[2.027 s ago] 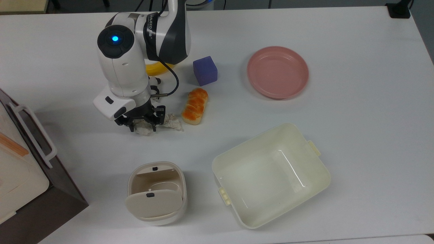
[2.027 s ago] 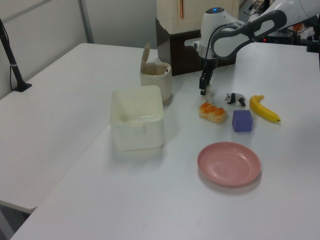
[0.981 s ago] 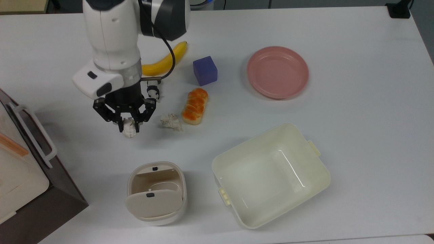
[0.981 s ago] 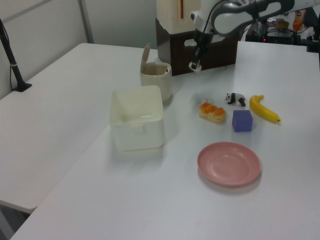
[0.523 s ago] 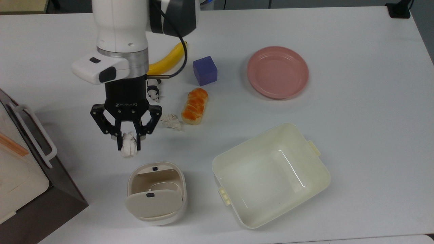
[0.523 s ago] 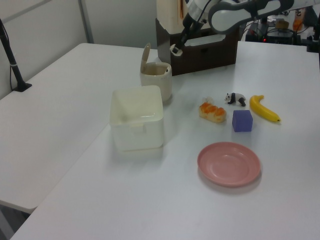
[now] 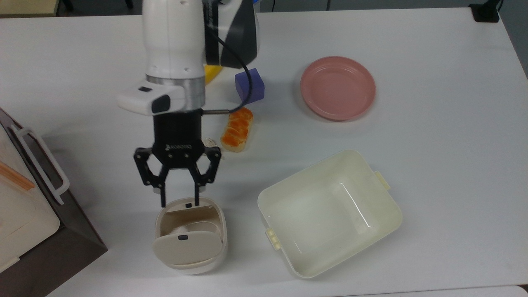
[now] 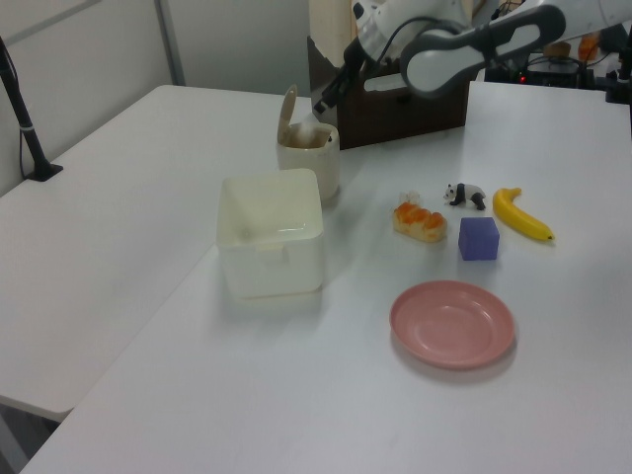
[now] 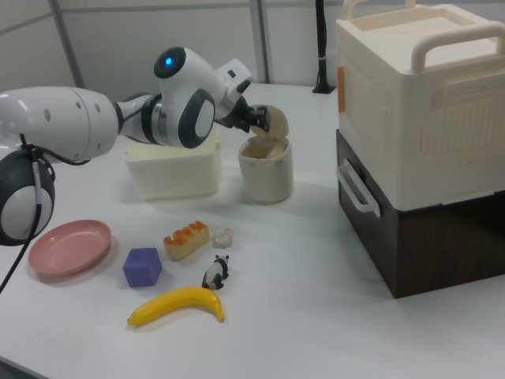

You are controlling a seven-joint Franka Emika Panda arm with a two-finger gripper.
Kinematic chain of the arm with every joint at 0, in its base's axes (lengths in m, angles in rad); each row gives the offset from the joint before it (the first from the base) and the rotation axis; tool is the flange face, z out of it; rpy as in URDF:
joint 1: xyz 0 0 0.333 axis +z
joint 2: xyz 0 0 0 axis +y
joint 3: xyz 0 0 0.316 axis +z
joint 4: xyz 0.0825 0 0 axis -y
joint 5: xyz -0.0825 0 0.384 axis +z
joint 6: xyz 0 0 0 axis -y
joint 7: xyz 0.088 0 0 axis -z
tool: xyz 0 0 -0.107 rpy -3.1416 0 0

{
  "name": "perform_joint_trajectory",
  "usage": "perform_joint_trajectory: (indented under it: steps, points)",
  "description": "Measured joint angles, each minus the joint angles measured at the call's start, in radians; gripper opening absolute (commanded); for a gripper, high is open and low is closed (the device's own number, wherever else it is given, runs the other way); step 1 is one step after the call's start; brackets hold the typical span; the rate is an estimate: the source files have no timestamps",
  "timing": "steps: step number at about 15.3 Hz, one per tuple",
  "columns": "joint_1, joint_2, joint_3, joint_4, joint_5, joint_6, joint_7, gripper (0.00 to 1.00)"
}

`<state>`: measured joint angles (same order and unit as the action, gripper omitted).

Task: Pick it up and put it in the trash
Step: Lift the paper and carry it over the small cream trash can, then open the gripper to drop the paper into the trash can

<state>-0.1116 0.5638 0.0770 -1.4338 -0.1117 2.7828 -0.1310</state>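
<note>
My gripper [image 7: 179,202] hangs open just above the back rim of the trash [image 7: 223,231], a small beige bin whose swing lid [image 7: 181,248] is tipped open. In the top view nothing sits between the fingers [image 7: 162,201]. The roundish white paper wad is a pale blur below the fingers, dropping into the bin. In the left view the gripper [image 8: 320,107] is over the trash [image 8: 308,163]. The right view has the gripper [image 9: 256,118] at the bin's [image 9: 267,170] raised lid.
A second paper wad [image 9: 223,235] lies beside the bread [image 7: 237,128]. A cream tub [image 7: 385,231] stands to the top view's right of the bin. Purple cube [image 7: 252,88], pink plate [image 7: 337,87], banana [image 9: 177,306] and panda toy [image 9: 215,272] lie further off. A brown-and-cream box [image 7: 62,231] stands at the top view's left.
The gripper lifted the round wad off the table, carried it over to the bin, and opened. The wad has left the fingers.
</note>
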Motion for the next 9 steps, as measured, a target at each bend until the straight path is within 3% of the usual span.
perform_joint_trajectory:
  steps: [9]
  points:
    - [0.012, 0.031, 0.000, 0.003, 0.000, 0.046, 0.046, 0.80]
